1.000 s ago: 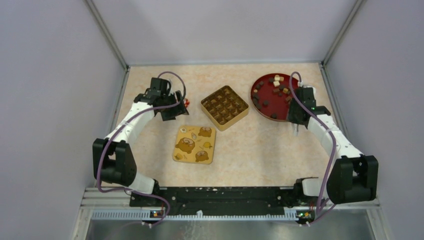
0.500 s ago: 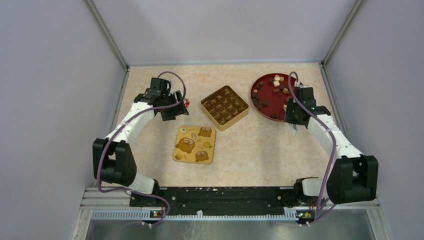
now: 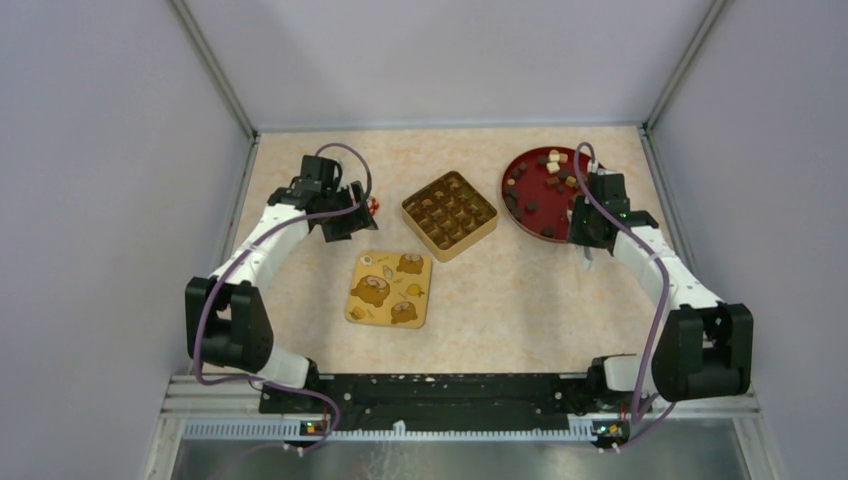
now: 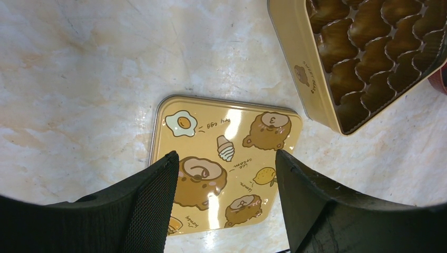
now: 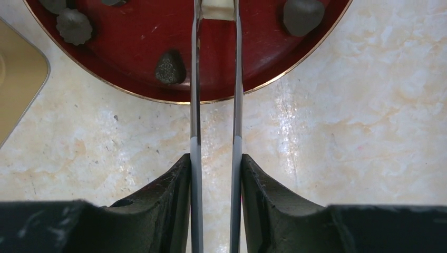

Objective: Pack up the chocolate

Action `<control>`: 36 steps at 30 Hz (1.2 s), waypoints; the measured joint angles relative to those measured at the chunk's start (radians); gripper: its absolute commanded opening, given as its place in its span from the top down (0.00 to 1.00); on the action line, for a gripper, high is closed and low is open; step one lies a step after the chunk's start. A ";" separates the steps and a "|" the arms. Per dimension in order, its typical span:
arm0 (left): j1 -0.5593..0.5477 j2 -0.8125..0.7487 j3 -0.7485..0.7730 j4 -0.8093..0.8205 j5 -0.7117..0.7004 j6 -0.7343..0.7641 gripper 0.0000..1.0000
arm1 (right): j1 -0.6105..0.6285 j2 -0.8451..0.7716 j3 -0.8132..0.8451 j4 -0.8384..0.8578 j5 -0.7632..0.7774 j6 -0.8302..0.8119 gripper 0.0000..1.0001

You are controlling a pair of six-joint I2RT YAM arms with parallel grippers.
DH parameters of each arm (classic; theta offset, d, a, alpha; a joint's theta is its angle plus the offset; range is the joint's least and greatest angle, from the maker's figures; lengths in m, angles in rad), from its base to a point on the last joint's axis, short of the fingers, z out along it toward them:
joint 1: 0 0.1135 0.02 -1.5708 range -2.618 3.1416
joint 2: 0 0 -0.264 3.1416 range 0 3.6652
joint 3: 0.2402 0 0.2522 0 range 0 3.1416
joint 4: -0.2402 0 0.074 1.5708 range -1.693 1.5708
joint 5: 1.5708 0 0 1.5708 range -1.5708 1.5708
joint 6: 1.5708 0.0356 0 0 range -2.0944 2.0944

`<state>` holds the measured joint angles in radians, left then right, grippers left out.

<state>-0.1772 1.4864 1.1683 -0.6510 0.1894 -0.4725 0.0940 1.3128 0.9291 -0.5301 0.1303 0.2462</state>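
The packing looks barely begun. Seen from above, nearly all the chocolate [image 3: 532, 207] lies loose on the red plate [image 3: 507, 185] at about 2 o'clock on the table [image 3: 520, 300]. The gold box [image 3: 447, 250] stands open near the middle, and its yellow lid [image 3: 390, 288] lies flat at the box's 7 o'clock. The step in hand seems to be the pick itself: the right hand [image 5: 216, 17] reaches over the plate's near rim with its thin blades drawn in on a cream-white piece [image 5: 216, 9], which fills the gap between them. Whether that piece has left the plate I cannot tell. Carrying it to a cell, then the rest of the lumps and the lid, all remain to be done. The left hand [image 4: 225, 155] hovers with its jaws wide apart and nothing between them, at the box's 9 o'clock beside a small red-and-white sweet [image 3: 374, 205]. Only the right wrist view shows the pinch, since from above the arm hides the blade tips. The left wrist view looks into the box, where the brown scalloped cells that show appear empty. From above those cells look empty too.
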 measured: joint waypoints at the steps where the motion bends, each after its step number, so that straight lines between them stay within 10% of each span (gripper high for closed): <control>1: 0.000 0.000 -0.001 0.000 0.000 0.000 0.28 | 0.000 0.000 0.000 0.002 0.000 0.000 0.73; 15: 0.000 -0.001 -0.002 0.000 -0.007 0.000 0.27 | 0.042 -0.034 0.077 -0.062 0.008 0.003 0.83; 36: 0.004 -0.038 -0.002 -0.016 -0.050 0.004 0.27 | 0.488 0.287 0.464 -0.006 0.025 0.034 0.84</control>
<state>-0.1730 1.4487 1.1667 -0.6666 0.1390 -0.4686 0.5819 1.5997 1.3930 -0.5358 0.1555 0.2806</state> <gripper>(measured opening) 0.728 0.329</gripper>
